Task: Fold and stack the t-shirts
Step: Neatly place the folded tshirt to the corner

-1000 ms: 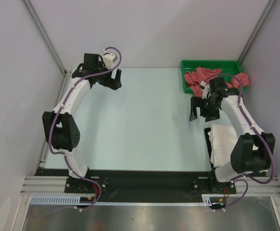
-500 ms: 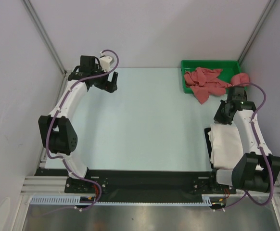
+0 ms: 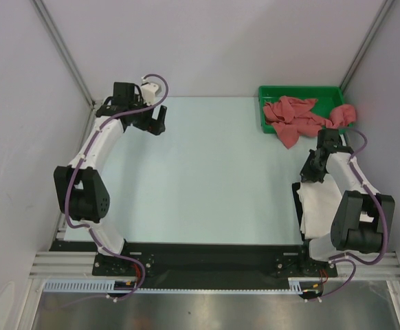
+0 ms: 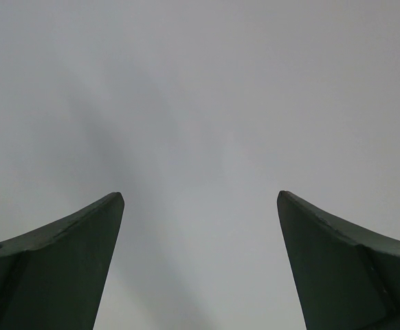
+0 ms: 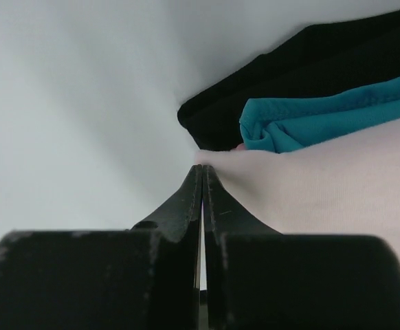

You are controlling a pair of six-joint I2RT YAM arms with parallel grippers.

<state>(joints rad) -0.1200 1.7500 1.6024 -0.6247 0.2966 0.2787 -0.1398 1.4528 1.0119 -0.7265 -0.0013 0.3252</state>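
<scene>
We find the left pincer [image 3: 156,125] at the far left of the pale table [image 3: 214,172], well apart from all the clothing. Its wrist view shows the jaws spread wide with nothing between them, only bare table surface beneath the left pincer [image 4: 200,195].

The right pincer [image 3: 310,172] is at the far left corner of the white folded cotton t-shirt [image 3: 321,203], which lies at the near right of the table, just beside the right arm's base. In its wrist view the right pincer [image 5: 201,167] has its jaws pressed fully together, with the tips touching the corner edge of the white t-shirt [image 5: 324,185]. We cannot tell whether any fabric is caught between them.

Under the white t-shirt we note a folded teal cotton t-shirt [image 5: 324,113]. Below that is a flat black layer [image 5: 275,82], whose material we cannot identify. A sliver of pink shows at the corner between white and teal.

The crumpled dusty red cotton t-shirts [image 3: 293,117] lie partly in the green rectangular plastic tray [image 3: 300,89] at the far right corner. They spill over its near rim onto the table, unfolded.
</scene>
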